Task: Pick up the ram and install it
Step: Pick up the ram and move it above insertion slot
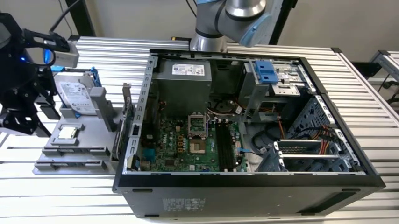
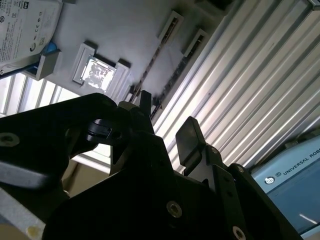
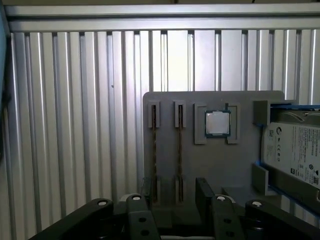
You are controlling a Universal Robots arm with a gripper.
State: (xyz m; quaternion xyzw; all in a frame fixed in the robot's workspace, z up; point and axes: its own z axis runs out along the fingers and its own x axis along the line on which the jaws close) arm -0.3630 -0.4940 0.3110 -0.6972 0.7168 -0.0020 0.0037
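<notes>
Surface: ribbed aluminium table [image 1: 365, 98], pale, carrying everything in the scene.
Computer case [image 1: 249, 191]: black tower laid on its side with the panel off, taking up the middle and the exterior view's right of the table.
Arm [image 1: 231, 18]: grey and blue, its base stood behind the case.
Motherboard [image 1: 181, 144]: green, flat on the floor of the case, with long black slots [image 1: 223, 144] running along its exterior-view right side.
Holder tray [image 3: 235, 165]: grey, on the table just beside the case, on the exterior view's left.
Hard drive [image 1: 78, 95]: propped tilted in a blue-edged cradle at the far end of the tray.
Gripper [image 3: 176, 194]: black, poised over the tray; the fingers [image 3: 205, 192] stood apart and held nothing.
Processor chip [image 3: 218, 123]: square, silver-topped, seated in its own pocket of the tray between the drive and the sticks.
Ram [image 3: 180, 145]: thin stick stood on edge in a tray slot, in line with the gap between the fingers in both wrist views; the fingers were not touching it.
Neighbouring stick [image 3: 153, 150]: same kind, on edge in the parallel slot just beside.
</notes>
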